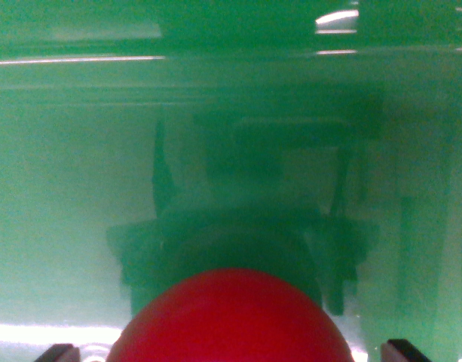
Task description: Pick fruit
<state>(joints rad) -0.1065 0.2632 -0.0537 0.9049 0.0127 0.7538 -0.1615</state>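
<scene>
A round red fruit (pixel 231 320) fills the bottom centre of the wrist view, and its lower part is cut off by the frame edge. My gripper (pixel 231 353) straddles it. One dark fingertip (pixel 59 352) shows at the wrist view's left corner and the other at the right. A narrow gap shows between each tip and the fruit, so the jaws stand open around it. The fruit rests on a glossy green surface (pixel 72 196).
The green surface carries a dark, blurred reflection (pixel 246 211) of the gripper behind the fruit. Horizontal bright lines near the top (pixel 80 60) look like an edge or rim of the green surface, with glare spots at the upper right.
</scene>
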